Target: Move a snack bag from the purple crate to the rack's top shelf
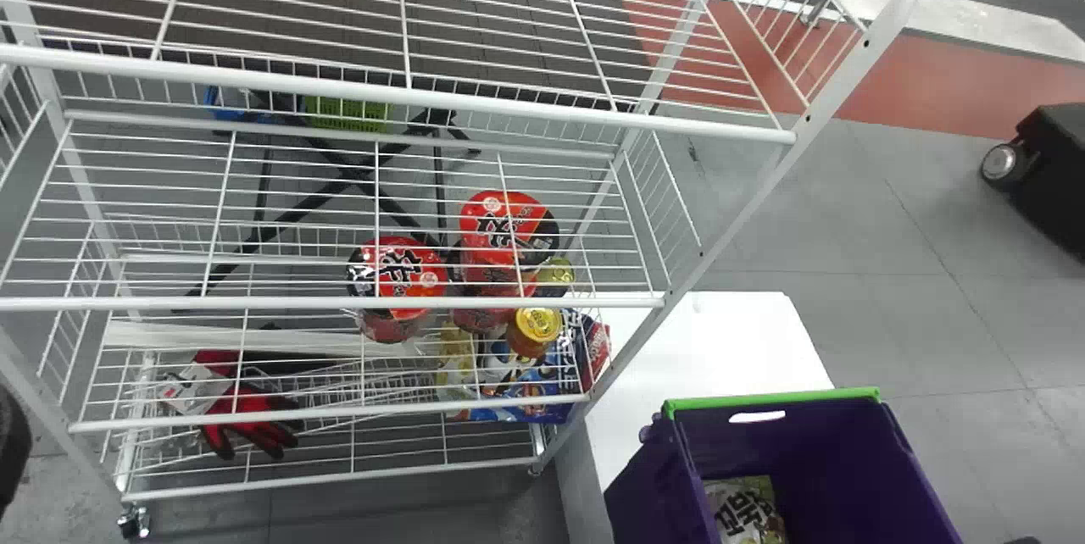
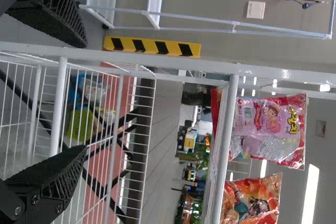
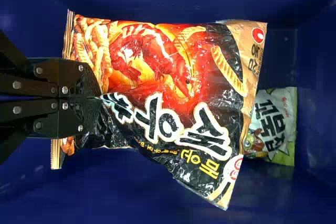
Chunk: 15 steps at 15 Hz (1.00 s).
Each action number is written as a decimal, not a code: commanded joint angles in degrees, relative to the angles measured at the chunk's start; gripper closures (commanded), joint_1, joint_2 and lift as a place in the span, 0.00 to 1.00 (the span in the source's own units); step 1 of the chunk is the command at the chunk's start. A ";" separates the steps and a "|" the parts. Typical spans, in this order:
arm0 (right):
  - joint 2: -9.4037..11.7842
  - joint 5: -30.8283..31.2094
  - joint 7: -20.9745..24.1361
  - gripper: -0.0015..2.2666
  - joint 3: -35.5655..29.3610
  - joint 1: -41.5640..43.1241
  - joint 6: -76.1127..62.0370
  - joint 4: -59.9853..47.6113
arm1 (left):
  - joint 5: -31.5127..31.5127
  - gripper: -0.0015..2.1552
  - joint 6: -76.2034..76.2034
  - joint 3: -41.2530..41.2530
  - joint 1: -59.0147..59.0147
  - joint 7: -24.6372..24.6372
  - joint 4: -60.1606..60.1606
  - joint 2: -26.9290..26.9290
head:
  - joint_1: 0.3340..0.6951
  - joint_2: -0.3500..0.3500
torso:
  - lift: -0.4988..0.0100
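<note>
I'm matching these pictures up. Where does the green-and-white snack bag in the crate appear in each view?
Head view: the green-and-white bag, low, right of centre.
Left wrist view: not in it.
Right wrist view: partly behind the black-and-orange bag, at its end away from the right arm's fingers.
Shared landmark, head and right wrist views: the purple crate around it.

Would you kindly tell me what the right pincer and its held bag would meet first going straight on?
Probably the green and white bag inside the purple crate, beyond the black-and-orange bag in the right pincer; depth is unclear, so the crate itself could come first.
</note>
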State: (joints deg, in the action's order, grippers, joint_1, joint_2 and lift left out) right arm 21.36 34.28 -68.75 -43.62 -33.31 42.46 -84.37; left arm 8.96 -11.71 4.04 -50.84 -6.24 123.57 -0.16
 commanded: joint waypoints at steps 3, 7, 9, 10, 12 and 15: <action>0.17 0.00 -0.34 0.67 -0.51 0.00 -0.31 -0.18 | -0.35 0.06 -0.11 -0.09 -0.40 0.00 -0.08 0.16 | 1.00 0.00 | 0.48; 0.17 -0.09 -0.42 0.67 -0.77 0.00 -0.49 -0.88 | -0.53 0.06 -0.63 -0.09 -0.75 0.09 -0.08 0.25 | 1.00 0.00 | 0.51; 0.17 -0.17 -0.51 0.67 -0.77 0.00 -0.49 -1.32 | -0.53 0.06 -0.81 -0.26 -0.75 0.09 0.01 0.31 | 1.00 0.00 | 0.53; 0.08 -0.26 -0.60 0.67 -1.03 -0.18 -0.31 -1.67 | -0.61 0.06 -0.98 -0.44 -0.75 0.09 0.01 0.31 | 1.00 0.00 | 0.54; 0.08 -0.35 -0.60 0.67 -1.21 -0.44 -0.14 -2.47 | -0.70 0.06 -1.34 -0.53 -0.93 0.53 0.18 0.31 | 1.00 0.00 | 0.55; -0.27 -0.44 -0.60 0.67 -1.65 -0.71 -0.31 -3.17 | -0.70 0.06 -1.34 -0.53 -1.01 0.53 0.45 0.25 | 1.00 0.00 | 0.57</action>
State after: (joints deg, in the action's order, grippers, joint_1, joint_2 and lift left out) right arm 21.24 33.92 -69.35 -45.04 -33.92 42.31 -87.21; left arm 8.27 -13.08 3.52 -51.80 -5.70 123.94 0.00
